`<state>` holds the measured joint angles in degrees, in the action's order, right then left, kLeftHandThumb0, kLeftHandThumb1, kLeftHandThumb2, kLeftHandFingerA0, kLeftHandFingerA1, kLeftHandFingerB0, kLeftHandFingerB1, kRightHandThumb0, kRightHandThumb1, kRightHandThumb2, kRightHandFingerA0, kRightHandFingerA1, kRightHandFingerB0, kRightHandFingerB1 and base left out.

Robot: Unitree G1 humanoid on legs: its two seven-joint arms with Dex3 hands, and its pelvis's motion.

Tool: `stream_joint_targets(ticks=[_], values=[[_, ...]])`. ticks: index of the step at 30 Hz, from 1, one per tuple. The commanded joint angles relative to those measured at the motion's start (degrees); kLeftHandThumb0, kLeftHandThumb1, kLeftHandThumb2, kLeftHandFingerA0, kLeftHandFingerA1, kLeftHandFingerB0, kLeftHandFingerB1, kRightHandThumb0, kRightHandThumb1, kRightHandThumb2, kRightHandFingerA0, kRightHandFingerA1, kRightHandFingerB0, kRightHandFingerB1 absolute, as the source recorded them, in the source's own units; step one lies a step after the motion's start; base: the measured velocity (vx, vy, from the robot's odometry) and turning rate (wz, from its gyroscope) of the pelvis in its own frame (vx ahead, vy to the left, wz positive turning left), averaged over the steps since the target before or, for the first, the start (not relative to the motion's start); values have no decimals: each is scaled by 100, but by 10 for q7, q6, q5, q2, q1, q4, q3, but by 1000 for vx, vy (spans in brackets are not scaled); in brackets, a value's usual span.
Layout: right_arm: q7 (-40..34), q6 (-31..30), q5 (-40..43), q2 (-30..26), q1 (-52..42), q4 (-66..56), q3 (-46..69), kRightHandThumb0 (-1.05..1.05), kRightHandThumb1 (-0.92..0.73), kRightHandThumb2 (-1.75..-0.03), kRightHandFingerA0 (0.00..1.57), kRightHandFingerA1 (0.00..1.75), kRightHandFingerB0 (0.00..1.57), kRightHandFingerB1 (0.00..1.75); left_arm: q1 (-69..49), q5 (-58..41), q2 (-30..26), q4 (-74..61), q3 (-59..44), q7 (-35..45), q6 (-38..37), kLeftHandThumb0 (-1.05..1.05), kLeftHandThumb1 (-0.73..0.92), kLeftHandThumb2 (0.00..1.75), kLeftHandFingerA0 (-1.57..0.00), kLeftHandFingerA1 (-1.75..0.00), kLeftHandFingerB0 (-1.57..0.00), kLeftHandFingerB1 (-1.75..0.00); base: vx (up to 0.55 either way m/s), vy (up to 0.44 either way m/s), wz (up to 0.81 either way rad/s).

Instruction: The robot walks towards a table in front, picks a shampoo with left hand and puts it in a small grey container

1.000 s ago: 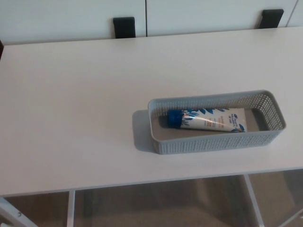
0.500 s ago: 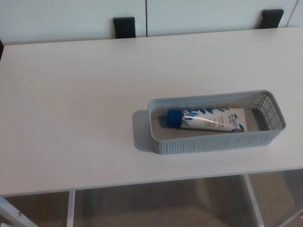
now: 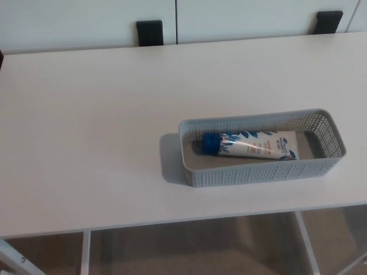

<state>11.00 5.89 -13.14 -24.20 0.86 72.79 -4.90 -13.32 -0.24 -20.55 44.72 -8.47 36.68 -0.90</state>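
Head view: shampoo tube (image 3: 255,146) lies flat inside small grey container (image 3: 258,173), right of centre, lower half of frame. Its blue cap (image 3: 211,144) points to picture left and the crimped flat end to the right. The tube runs along the container's length, slightly skewed, resting on its floor. Task looks done as things lie. Neither left hand nor right hand shows, so the fingers' state can't be told; nothing has hold of the tube

Handling, judged: soft plastic squeeze tube, light, with a glossy printed skin, so likely a bit slippery. Body should dent under pressure and the cap end is the stiff part. Best hold would be across the body near the cap shoulder, where it's thickest. The flat tail is too thin to pinch well. Container walls sit close on both long sides, so any reach has to come from above

Container: rectangular, rounded corners, perforated plastic walls, solid rim, matte grey, probably light and easy to shove. Under it the table (image 3: 86,126) has a smooth white matte top, with white frame legs (image 3: 86,252) below. Two black blocks (image 3: 150,32) at far edge, upper frame, white panels (image 3: 86,17) behind
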Motion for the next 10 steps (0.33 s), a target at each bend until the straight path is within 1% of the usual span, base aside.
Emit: stream_joint_targets(ticks=[1, 2, 3, 4, 5, 7, 10], values=[[-4, 32, 5, -4, -83, 15, 5, -24, -71, -61, 60, 47, 47, 40, 40, 144, -17, 210, 99, -250, -45, -42, 64, 58, -70, -69, -48, -42, 0, 0, 0], [-4, 34, 6, -8, -95, 16, 7, -25, -72, -61, 59, 47, 47, 40, 38, 147, -14, 218, 110, -250, -45, -41, 64, 59, -65, -53, -52, -43, 0, 0, 0], [-4, 35, 7, -10, -101, 16, 7, -25, -72, -61, 59, 47, 47, 40, 38, 148, -13, 223, 116, -251, -47, -41, 64, 59, -65, -53, -52, -43, 0, 0, 0], [-4, 34, 7, -11, -102, 17, 8, -25, -71, -60, 61, 47, 48, 40, 42, 148, -11, 228, 122, -253, -46, -40, 63, 59, -69, -59, -51, -44, 0, 0, 0], [-5, 33, 7, -13, -104, 18, 9, -25, -71, -60, 61, 47, 48, 40, 47, 148, -8, 235, 130, -256, -44, -40, 63, 59, -69, -59, -51, -44, 0, 0, 0], [-8, 27, 7, -13, -97, 19, 11, -25, -69, -60, 66, 47, 49, 40, 54, 139, -10, 241, 133, -248, -53, -42, 62, 58, -66, -54, -58, -46, 0, 0, 0], [-8, 26, 6, -12, -89, 19, 11, -24, -70, -60, 65, 48, 49, 40, 67, 134, -13, 253, 145, -252, -59, -42, 62, 58, -64, -52, -55, -45, 0, 0, 0]])
